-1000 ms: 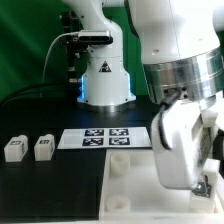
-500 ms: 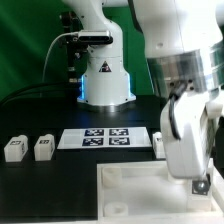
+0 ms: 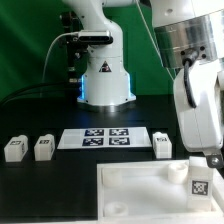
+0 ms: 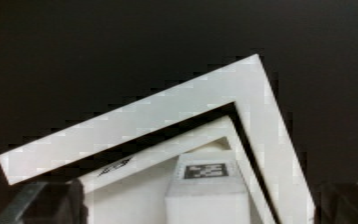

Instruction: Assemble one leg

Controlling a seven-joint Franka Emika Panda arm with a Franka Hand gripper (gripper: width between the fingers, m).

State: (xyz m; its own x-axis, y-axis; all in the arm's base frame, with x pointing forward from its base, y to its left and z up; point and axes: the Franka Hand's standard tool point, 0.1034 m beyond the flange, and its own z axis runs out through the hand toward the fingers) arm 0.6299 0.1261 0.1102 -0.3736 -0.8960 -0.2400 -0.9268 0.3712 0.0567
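Leg [image 3: 197,184] with its tag facing out sits at a corner socket of the tray [image 3: 140,190], near the bench's front edge on the exterior view's right, directly under the gripper [image 3: 205,160]. Half a second back the arm hung lower and further toward the exterior view's left, hiding that corner; it has since swung right and risen, baring the tray's rim. The wrist view shows the tagged block between the fingertips, but whether they clamp it or have let go cannot be told. Likely the leg is being seated, or was just seated. A third leg [image 3: 163,143] stands beside the marker board [image 3: 105,138]; two more [image 3: 15,149] [image 3: 43,148] wait toward the far left.
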